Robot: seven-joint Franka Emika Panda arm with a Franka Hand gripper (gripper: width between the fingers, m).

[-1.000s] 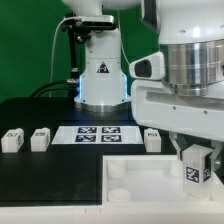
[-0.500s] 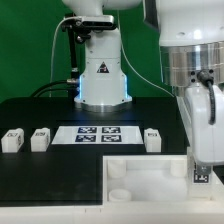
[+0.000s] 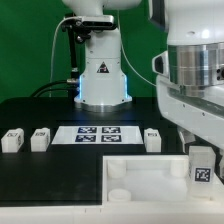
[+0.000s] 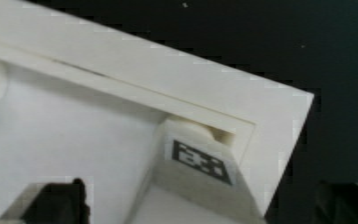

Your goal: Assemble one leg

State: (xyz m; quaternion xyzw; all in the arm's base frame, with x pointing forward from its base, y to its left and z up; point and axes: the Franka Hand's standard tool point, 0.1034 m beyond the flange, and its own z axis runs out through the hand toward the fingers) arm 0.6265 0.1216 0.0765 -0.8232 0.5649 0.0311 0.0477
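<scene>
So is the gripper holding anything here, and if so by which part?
Nothing is held. In the wrist view the fingertips stand apart from the leg, which sits in the tabletop corner.

From where I stand, the arm's bulk hides the gripper; the wrist view cuts its fingers (image 4: 55, 200) off. The tray (image 3: 150, 165) runs past the edge. The leg's (image 3: 201, 167) tag is blurred.

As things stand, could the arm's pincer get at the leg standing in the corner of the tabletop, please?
Probably yes. The pincer looks open and sits right above the leg, which stands upright at the tabletop corner with its tag face exposed. Only the tabletop's rim is close beside it; nothing covers it.
</scene>
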